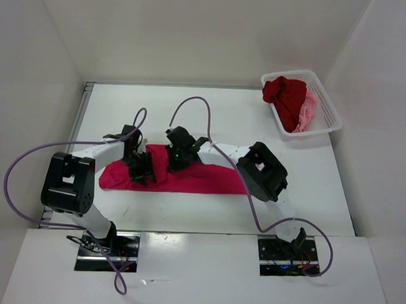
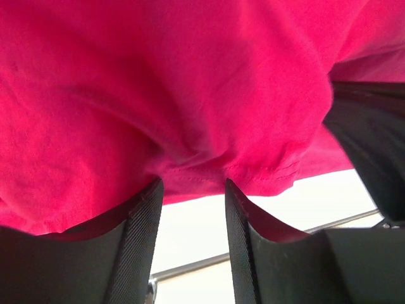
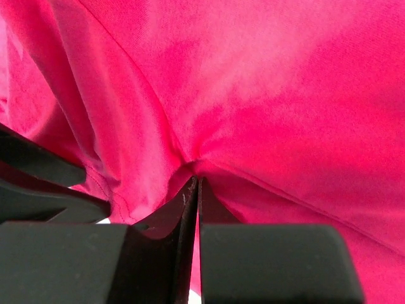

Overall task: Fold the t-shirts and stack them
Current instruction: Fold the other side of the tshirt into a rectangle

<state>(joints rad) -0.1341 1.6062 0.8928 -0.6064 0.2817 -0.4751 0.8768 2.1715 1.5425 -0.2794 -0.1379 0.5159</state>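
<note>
The crimson-pink shirt [image 1: 202, 179] lies in a long band across the middle of the surface [image 1: 224, 119], parallel to its near edge. Both arms are bent down over the left half of the band. The right end effector [image 3: 195, 183] is closed on a small pinch of this cloth, with a fold bunched right at its tips. The left end effector [image 2: 193, 187] is open, and the stitched hem rests across its fingertips [image 2: 152, 190] without being clamped. That mismatch is probably the main hazard: if the right arm lifts or pulls alone, the band would likely swing about that one point, skew, and lose whatever fold it has. The pinch itself looks shallow, so the soft fabric could slide out under a sharp tug. The hem over the left tips could catch when that arm backs away, dragging a corner out of line. The two heads also sit close together, so a sideways move by either one risks a knock. The dark red shirt [image 1: 286, 95] and the light pink shirt [image 1: 306, 113] wait heaped in the basket [image 1: 330, 100] at the far right corner, so a crooked first fold would make a poor base for the stack.
</note>
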